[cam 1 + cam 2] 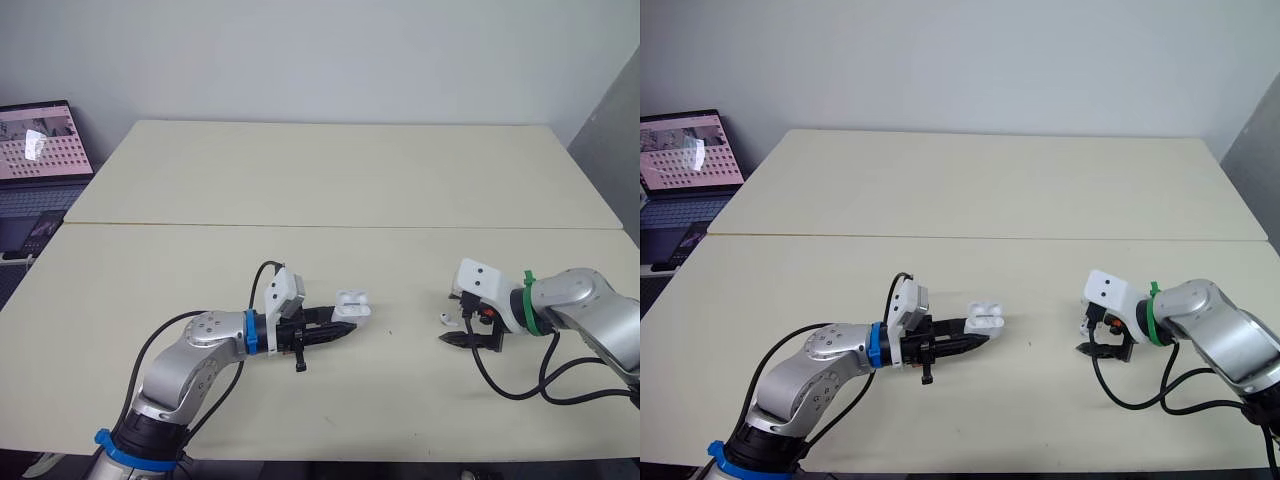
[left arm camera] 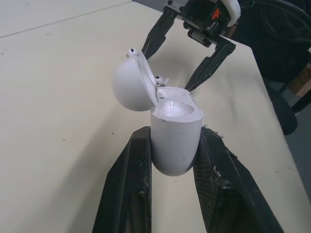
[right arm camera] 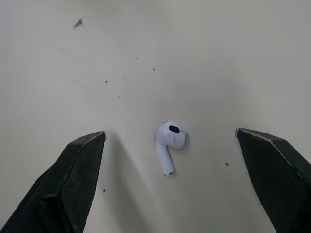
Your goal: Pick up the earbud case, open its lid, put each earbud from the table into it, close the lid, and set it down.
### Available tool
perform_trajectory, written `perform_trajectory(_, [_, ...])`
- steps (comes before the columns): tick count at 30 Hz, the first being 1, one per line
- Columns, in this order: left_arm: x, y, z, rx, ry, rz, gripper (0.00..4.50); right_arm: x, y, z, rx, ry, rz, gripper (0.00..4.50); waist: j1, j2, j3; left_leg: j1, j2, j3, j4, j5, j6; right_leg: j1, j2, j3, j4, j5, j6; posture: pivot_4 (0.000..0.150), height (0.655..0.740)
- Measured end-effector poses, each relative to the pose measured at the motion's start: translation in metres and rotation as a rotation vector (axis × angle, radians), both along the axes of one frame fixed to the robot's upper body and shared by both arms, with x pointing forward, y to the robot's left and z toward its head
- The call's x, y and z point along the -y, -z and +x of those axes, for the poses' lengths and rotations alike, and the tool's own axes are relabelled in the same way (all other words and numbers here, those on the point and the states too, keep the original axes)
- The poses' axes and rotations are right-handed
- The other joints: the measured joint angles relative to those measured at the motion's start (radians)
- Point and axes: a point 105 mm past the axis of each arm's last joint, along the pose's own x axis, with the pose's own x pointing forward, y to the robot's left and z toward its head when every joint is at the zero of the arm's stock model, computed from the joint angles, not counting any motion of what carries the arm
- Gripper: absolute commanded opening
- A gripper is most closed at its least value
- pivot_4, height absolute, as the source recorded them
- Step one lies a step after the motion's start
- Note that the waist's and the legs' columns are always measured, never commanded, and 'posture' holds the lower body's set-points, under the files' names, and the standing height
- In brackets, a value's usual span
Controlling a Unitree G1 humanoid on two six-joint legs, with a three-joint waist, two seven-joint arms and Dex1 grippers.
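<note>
Left wrist view: earbud case (image 2: 176, 145) upright, lid hinged open, held over the counter (image 2: 58, 97).
Left end effector (image 1: 340, 330): clamped on the case body, one finger each side.
Earbud (image 3: 170, 141): lying on the counter, well right of the case.
Right end effector (image 3: 170, 134): spread wide, fingers straddling the earbud, not touching it.
Laptop (image 1: 40, 140): far left, beyond the counter edge.

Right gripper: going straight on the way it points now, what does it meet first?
The small white earbud lying on the cream table, centred between the right gripper's open black fingers. The table surface comes right behind it; how far off is unclear.
</note>
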Motion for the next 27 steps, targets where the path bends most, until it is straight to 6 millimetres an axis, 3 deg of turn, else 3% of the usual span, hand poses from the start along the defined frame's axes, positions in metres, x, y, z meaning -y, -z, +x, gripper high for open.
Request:
perform_trajectory(4, [-0.0002, 0.0037, 0.0003, -0.002, -0.021, 0.01, 0.8, 0.0009, 0.0036, 0.0027, -0.009, -0.013, -0.047, 3.6, 0.0, 0.0, 0.0, 0.0, 0.0, 0.0, 0.0, 0.0, 0.0, 0.0, 0.0, 0.0, 0.0, 0.0, 0.0, 0.15, 0.74])
perform_trajectory(13, [0.0001, 0.0061, 0.0009, -0.007, -0.041, 0.01, 0.8, -0.0026, 0.002, 0.0069, -0.003, -0.009, -0.05, 0.44, 0.0, 0.0, 0.0, 0.0, 0.0, 0.0, 0.0, 0.0, 0.0, 0.0, 0.0, 0.0, 0.0, 0.0, 0.0, 0.15, 0.74])
perform_trajectory(27, [0.0003, 0.0059, 0.0007, -0.006, -0.041, 0.01, 0.8, -0.0043, 0.0036, 0.0018, -0.014, -0.026, -0.043, 0.39, 0.0, 0.0, 0.0, 0.0, 0.0, 0.0, 0.0, 0.0, 0.0, 0.0, 0.0, 0.0, 0.001, 0.0, 0.0, 0.15, 0.74])
